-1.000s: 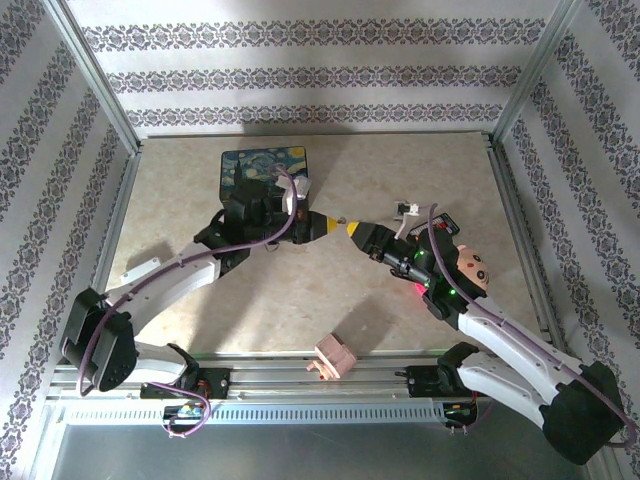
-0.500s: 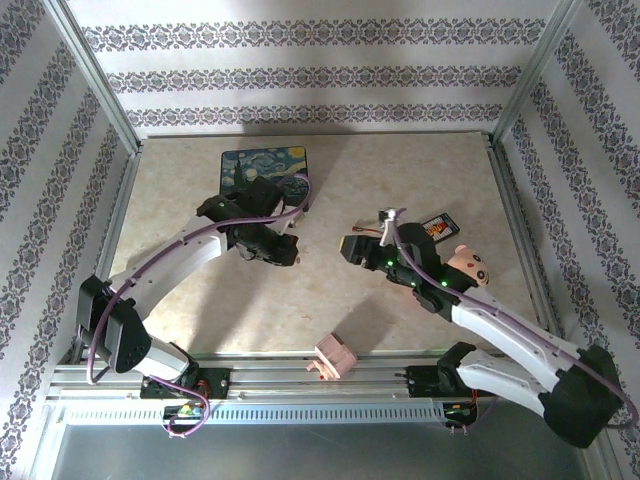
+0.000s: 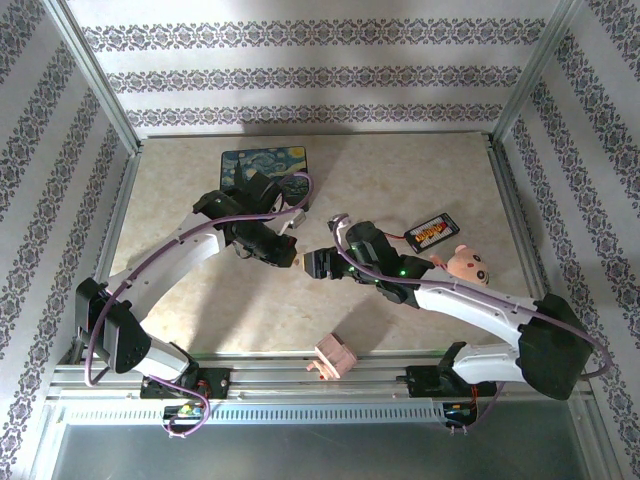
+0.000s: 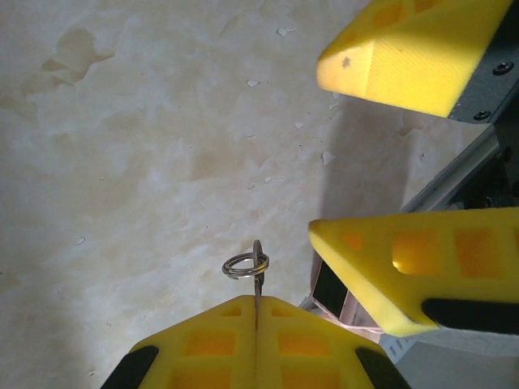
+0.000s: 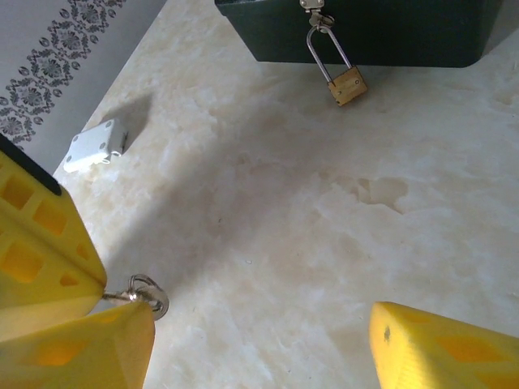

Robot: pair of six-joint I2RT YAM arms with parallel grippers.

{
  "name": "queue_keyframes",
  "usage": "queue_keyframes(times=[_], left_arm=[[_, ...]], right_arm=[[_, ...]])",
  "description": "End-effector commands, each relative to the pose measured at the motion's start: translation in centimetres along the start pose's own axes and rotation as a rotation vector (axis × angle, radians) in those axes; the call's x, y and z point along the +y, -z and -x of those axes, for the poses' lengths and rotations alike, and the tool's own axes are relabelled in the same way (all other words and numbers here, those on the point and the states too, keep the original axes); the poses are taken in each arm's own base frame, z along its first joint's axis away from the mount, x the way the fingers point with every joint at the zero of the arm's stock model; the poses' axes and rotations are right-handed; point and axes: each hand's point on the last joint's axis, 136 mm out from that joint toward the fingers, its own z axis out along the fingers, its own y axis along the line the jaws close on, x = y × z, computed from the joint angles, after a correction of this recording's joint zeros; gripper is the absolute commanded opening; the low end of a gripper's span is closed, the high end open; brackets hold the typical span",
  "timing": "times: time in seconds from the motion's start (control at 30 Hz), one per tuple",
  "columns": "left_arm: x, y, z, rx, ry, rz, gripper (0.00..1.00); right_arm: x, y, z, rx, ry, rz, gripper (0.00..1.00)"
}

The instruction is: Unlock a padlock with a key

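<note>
Barely begun: left fingers [image 4: 203,344] pinch the key [image 4: 257,279], right fingers [image 4: 365,267] gape empty, padlock [image 5: 347,85] near the top hangs shut.

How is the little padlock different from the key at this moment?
The padlock is a brass block with a silver shackle; the key is a thin grey sliver carrying a small ring. The padlock lies on the table, hooked through the clasp of the dark box, with nothing gripping it; the key is pinched in the shut left gripper. Both are small and metal.
</note>
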Motion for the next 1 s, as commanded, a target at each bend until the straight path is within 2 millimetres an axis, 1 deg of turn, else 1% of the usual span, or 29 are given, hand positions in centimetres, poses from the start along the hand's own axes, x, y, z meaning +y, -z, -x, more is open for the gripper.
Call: queue_keyframes(times=[0.0, 0.23, 0.33, 0.6, 0.67, 0.8, 0.97], left_arm=[[-0.9, 0.4, -0.1, 0.02, -0.029, -0.026, 0.0], [-1.3, 0.1, 0.2, 0.017, -0.028, -0.053, 0.0], [-1.3, 0.0, 0.2, 0.016, -0.027, -0.057, 0.0], [-1.5, 0.4, 0.7, -0.014, -0.028, -0.064, 0.0], [-1.8, 0.8, 0.8, -0.03, -0.024, -0.082, 0.0], [-2.7, 1.6, 1.1, -0.052, -0.027, -0.14, 0.0], [-2.6, 2.1, 1.0, -0.053, -0.027, -0.135, 0.0]], right_arm=[[1.5, -0.2, 1.1, -0.04, 0.027, 0.062, 0.7], [2.4, -0.4, 1.0, -0.041, 0.023, 0.114, 0.7], [2.4, -0.3, 1.1, -0.045, 0.028, 0.114, 0.7], [2.3, -0.8, 0.2, -0.029, 0.015, 0.128, 0.69], [2.0, -0.5, 0.1, -0.038, 0.012, 0.127, 0.68], [2.4, 0.7, 0.1, -0.068, 0.028, 0.16, 0.68], [2.3, 2.0, 0.2, -0.095, 0.045, 0.162, 0.67]])
